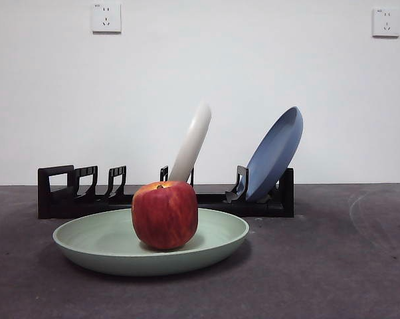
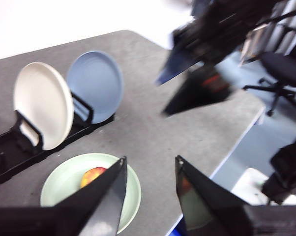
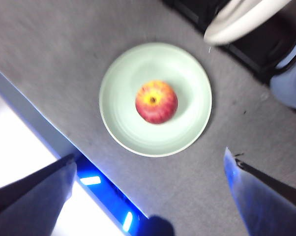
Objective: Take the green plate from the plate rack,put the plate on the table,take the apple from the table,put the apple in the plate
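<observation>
Apple (image 1: pixel 165 214) upright in the middle of the green plate (image 1: pixel 100 242), plate flat on the table (image 1: pixel 333 266) in front of the plate rack (image 1: pixel 60 199).
Rack holds a cream-white plate (image 1: pixel 193 141) and a blue plate (image 1: pixel 276 153), both leaning. Right gripper (image 3: pixel 150 194) high above the plate, jaws wide apart, empty. Left gripper (image 2: pixel 150 189) raised off to the side, jaws parted, empty.

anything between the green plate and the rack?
Nothing: only bare table separates the green plate from the plate rack, clearest in the right wrist view.
</observation>
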You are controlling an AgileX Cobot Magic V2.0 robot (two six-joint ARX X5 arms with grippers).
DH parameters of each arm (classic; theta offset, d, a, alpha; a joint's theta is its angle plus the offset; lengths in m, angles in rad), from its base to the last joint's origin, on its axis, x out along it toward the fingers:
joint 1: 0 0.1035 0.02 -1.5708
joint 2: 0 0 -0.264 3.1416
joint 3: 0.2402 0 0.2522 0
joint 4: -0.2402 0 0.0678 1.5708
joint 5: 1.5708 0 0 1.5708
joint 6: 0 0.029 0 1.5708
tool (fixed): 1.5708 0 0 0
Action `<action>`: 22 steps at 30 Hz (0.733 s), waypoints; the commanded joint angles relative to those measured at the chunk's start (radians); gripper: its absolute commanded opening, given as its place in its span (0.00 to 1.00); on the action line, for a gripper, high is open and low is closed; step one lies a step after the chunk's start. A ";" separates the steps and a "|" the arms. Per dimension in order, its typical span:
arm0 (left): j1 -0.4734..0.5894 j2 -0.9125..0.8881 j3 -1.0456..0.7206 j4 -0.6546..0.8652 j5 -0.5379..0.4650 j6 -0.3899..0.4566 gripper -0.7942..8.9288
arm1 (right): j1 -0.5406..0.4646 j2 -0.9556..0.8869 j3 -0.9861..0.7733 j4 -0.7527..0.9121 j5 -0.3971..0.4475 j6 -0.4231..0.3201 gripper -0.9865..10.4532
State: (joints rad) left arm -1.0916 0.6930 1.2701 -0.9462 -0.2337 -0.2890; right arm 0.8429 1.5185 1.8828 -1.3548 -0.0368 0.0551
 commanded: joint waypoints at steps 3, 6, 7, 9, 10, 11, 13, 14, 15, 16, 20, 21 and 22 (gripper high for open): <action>0.000 0.055 -0.004 0.005 -0.012 0.005 0.25 | 0.002 -0.143 -0.003 -0.025 0.001 0.009 0.53; 0.000 0.082 -0.004 0.005 -0.028 0.004 0.25 | 0.002 -0.231 -0.006 -0.026 0.002 0.029 0.52; 0.000 0.092 -0.004 0.005 -0.029 0.004 0.25 | 0.002 -0.268 -0.013 -0.026 0.003 0.040 0.52; 0.000 0.105 -0.004 0.007 -0.029 0.001 0.24 | 0.002 -0.322 -0.035 -0.026 0.003 0.058 0.51; 0.000 0.111 -0.004 0.010 -0.029 0.001 0.24 | 0.002 -0.360 -0.057 -0.026 0.004 0.063 0.44; 0.000 0.114 -0.004 0.013 -0.029 0.002 0.24 | 0.002 -0.388 -0.077 -0.026 0.004 0.068 0.38; 0.000 0.115 -0.004 0.021 -0.029 0.002 0.23 | 0.002 -0.449 -0.131 -0.026 0.003 0.076 0.20; 0.000 0.115 -0.004 0.029 -0.028 0.002 0.15 | 0.002 -0.486 -0.166 -0.026 0.004 0.076 0.09; 0.000 0.115 -0.004 0.038 -0.029 0.005 0.06 | 0.002 -0.521 -0.205 -0.026 0.003 0.079 0.08; 0.000 0.115 -0.004 0.047 -0.028 0.006 0.07 | 0.002 -0.547 -0.233 -0.026 0.003 0.088 0.08; 0.000 0.115 -0.004 0.053 -0.028 0.005 0.07 | 0.002 -0.608 -0.309 -0.026 0.003 0.115 0.08; 0.000 0.115 -0.004 0.053 -0.028 0.005 0.07 | 0.002 -0.608 -0.311 -0.026 0.004 0.118 0.08; 0.000 0.115 -0.004 0.053 -0.028 0.005 0.07 | 0.002 -0.608 -0.311 -0.026 0.003 0.117 0.08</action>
State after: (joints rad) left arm -1.0916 0.8097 1.2697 -0.9031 -0.2592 -0.2890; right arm 0.8433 0.9123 1.5814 -1.3548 -0.0334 0.1604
